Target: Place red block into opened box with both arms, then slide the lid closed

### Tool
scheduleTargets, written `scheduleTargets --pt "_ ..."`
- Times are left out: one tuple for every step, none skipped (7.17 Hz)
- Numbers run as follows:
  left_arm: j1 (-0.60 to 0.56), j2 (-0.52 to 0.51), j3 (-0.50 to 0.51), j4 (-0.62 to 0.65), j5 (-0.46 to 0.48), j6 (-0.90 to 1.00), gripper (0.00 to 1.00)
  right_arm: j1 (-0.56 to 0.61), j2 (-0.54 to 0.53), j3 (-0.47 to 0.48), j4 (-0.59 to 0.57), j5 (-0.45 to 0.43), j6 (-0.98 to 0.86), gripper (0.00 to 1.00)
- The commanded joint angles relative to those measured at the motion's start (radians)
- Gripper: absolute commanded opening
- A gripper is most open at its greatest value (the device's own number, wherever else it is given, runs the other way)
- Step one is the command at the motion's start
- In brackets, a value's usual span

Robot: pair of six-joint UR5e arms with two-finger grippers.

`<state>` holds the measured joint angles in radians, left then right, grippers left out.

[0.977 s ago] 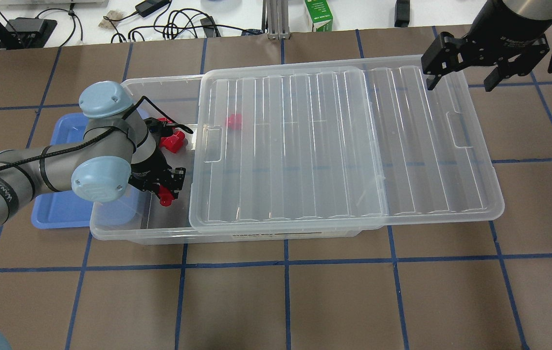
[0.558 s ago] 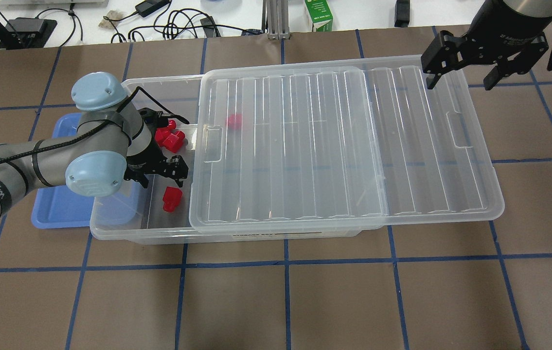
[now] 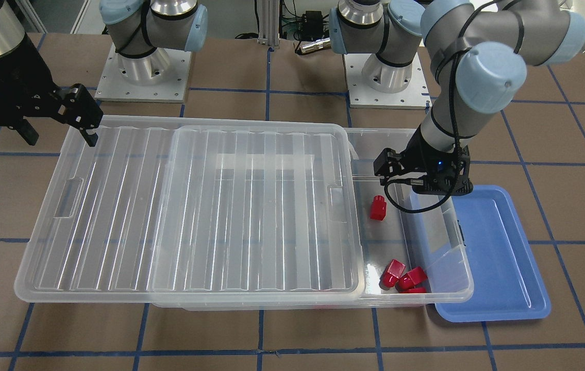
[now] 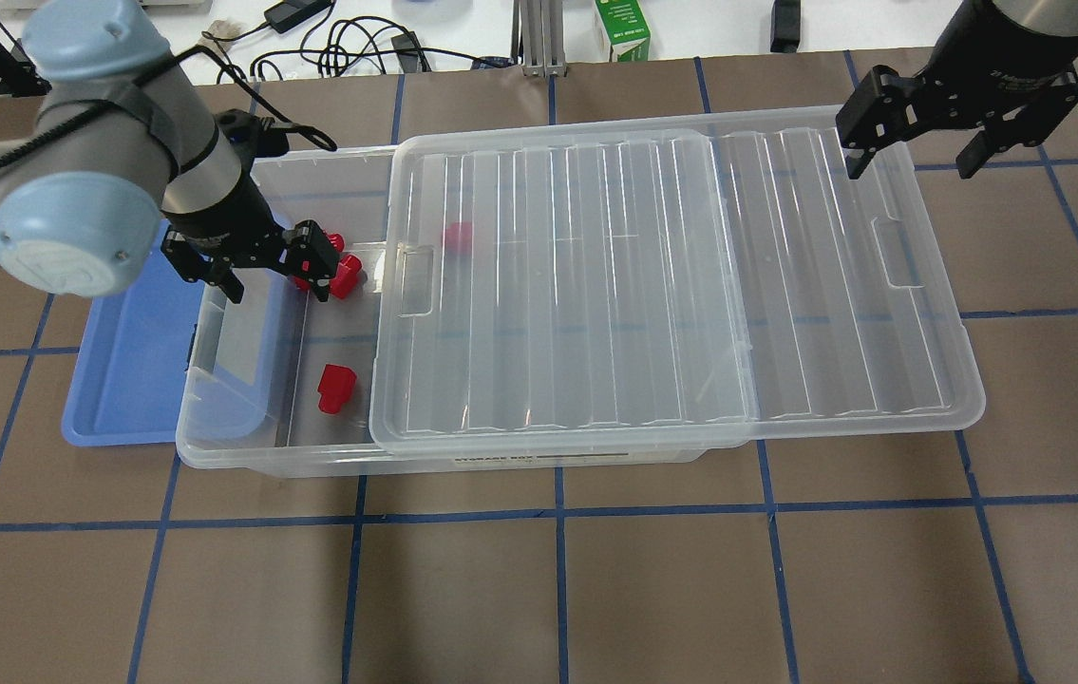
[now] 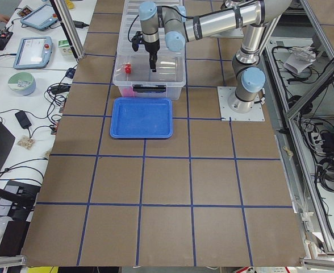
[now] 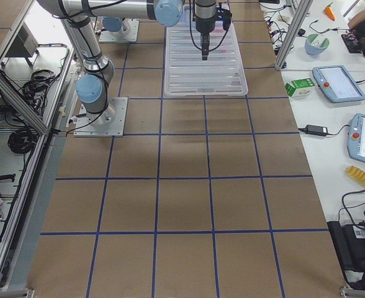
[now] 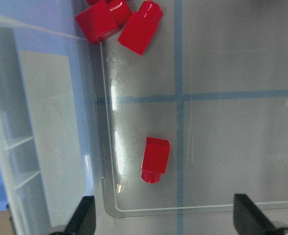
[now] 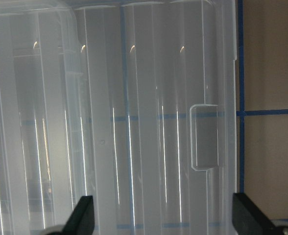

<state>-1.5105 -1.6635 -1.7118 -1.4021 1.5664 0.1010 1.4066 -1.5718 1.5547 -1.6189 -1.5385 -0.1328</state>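
The red block [image 4: 337,388] [image 3: 378,207] [image 7: 155,159] lies on the floor of the clear box [image 4: 263,458] [image 3: 460,293], in its uncovered left end. My left gripper [image 4: 273,275] [image 3: 421,180] [image 7: 166,220] hangs open above that end, holding nothing, raised well clear of the block. The ribbed clear lid [image 4: 671,285] [image 3: 194,206] [image 8: 109,122] rests slid aside, covering most of the box and overhanging its right end. Open and empty, my right gripper [image 4: 914,157] [image 3: 60,135] [image 8: 163,220] hovers over the middle of the lid's right end.
Other red pieces [image 4: 339,275] [image 3: 403,275] [image 7: 119,22] sit clustered in the box's open end, and another red piece [image 4: 458,237] shows under the lid. A shallow blue tray [image 4: 130,380] [image 3: 498,257] [image 5: 141,116] sits against the box's left end. Cables and a green carton [image 4: 622,28] lie beyond the table.
My left gripper opened off the red block, leaving it on the box floor, then rose almost straight up. The right gripper barely moved.
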Motion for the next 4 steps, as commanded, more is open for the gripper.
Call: scheduleTargets --pt "-0.063 0.077 0.148 -0.124 0.009 -0.001 1.0 -0.14 0.001 0.042 -0.009 0.0 -0.174 1.0" --pt "-0.062 0.08 0.19 -0.144 0.006 -0.001 1.0 -0.206 0.001 0.08 -0.019 0.004 -0.3 1.0" --pt "-0.063 0.067 0.225 -0.15 0.007 -0.001 1.0 -0.24 -0.001 0.137 -0.07 0.0 -0.332 1.0" --pt "-0.065 0.085 0.233 -0.155 0.006 0.0 1.0 -0.251 0.002 0.218 -0.173 -0.014 -0.338 1.0"
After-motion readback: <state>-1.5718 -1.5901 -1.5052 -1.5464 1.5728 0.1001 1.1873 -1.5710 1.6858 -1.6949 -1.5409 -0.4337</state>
